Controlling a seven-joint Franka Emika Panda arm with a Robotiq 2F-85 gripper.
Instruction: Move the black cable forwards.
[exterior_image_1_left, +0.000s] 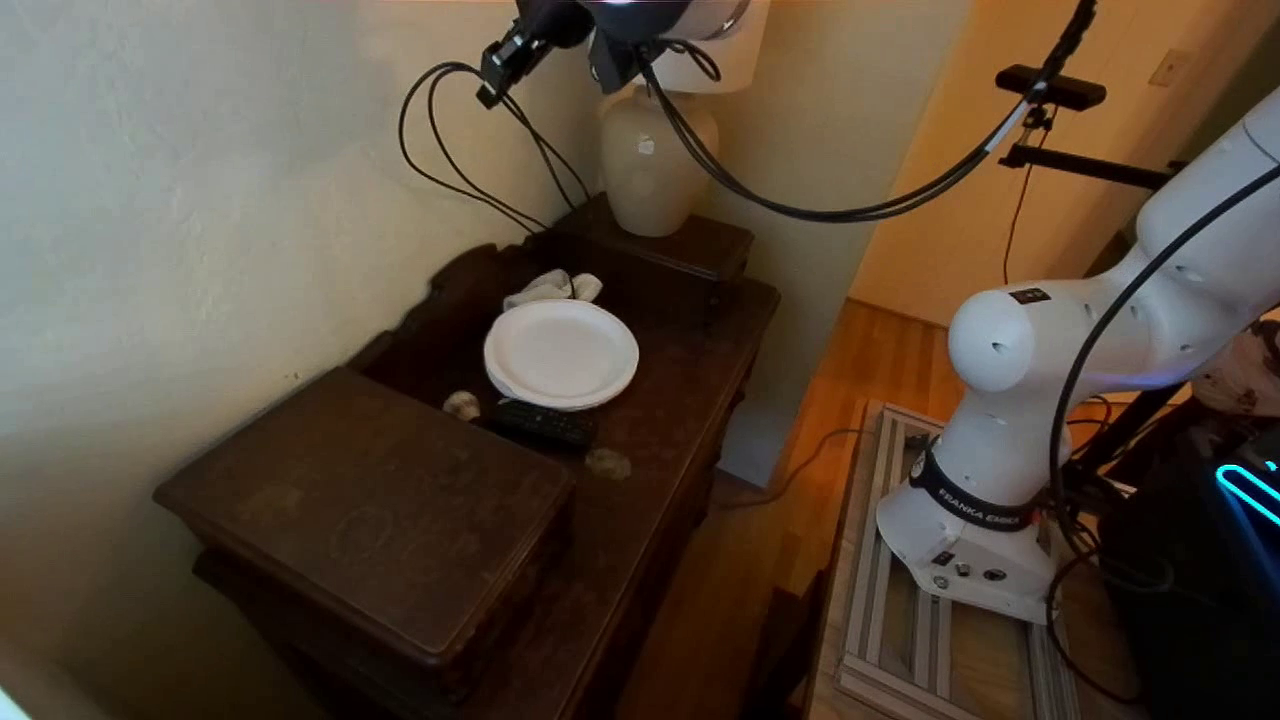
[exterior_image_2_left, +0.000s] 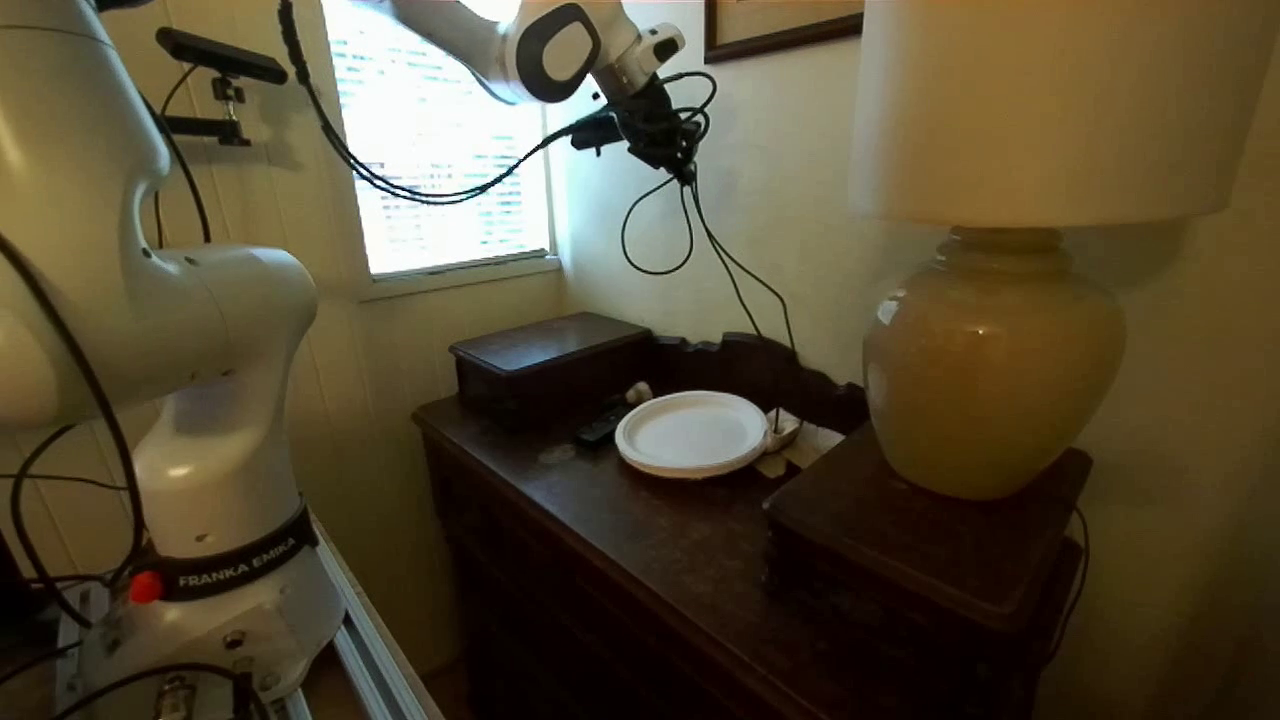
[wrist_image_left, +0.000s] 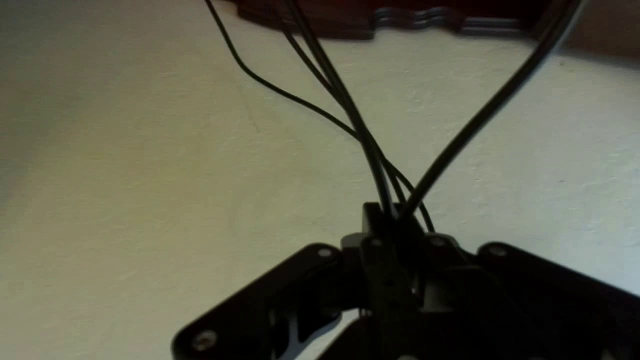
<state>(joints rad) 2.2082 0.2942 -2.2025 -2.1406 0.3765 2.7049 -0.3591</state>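
The black cable (exterior_image_2_left: 711, 235) hangs from the fingers (exterior_image_1_left: 508, 62), which have hold of it well above the tabletop (exterior_image_1_left: 660, 400). In the wrist view, at the lower centre, they stand close together with several strands pinched between them; I can see almost no gap.

In an exterior view, where the lamp (exterior_image_2_left: 990, 370) fills the right side, long strands go from the fingers at the upper centre downward and to the right, so the cable's long axis is steep and leans. A small loop hangs just under the fingers, turned to the lower left. The lower part reaches near some crumpled white pieces (exterior_image_2_left: 818, 446), at the right of the white plate (exterior_image_2_left: 692, 432); if it touches them, I cannot tell.

In an exterior view, with a black remote control (exterior_image_1_left: 545, 422) just beside the plate, two wide arcs of the cable bow out left of the fingers, then turn to the lower right toward the lamp's foot, where they are hard to follow.

In the wrist view the strands spread upward from the fingers: a bunch points to the upper left, a thicker-looking line to the upper right.
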